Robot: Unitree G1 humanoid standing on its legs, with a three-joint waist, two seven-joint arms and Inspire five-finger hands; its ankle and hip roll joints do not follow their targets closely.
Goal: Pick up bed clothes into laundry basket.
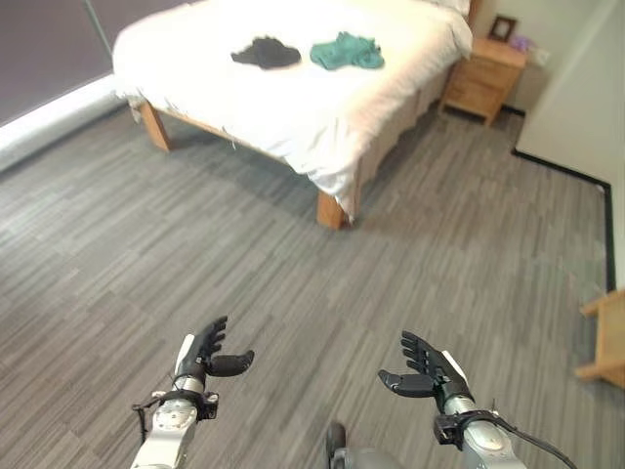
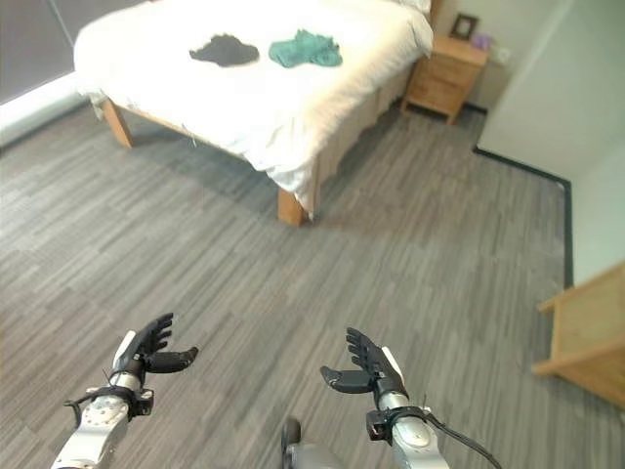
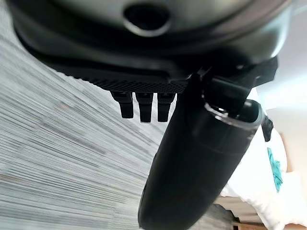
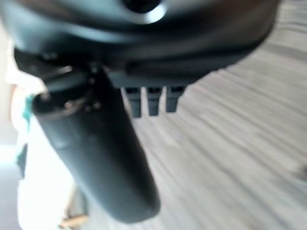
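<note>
Two garments lie on the white bed far ahead: a black one and a teal one to its right. The teal garment also shows past the left hand's thumb in the left wrist view. My left hand hangs low over the grey floor, fingers straight and holding nothing. My right hand is level with it to the right, also open and empty. Both hands are well short of the bed.
The bed stands on wooden legs with the sheet hanging over its near corner. A wooden nightstand is to the bed's right, by a pale wall. Light wooden furniture juts in at the right edge. Grey plank floor lies between.
</note>
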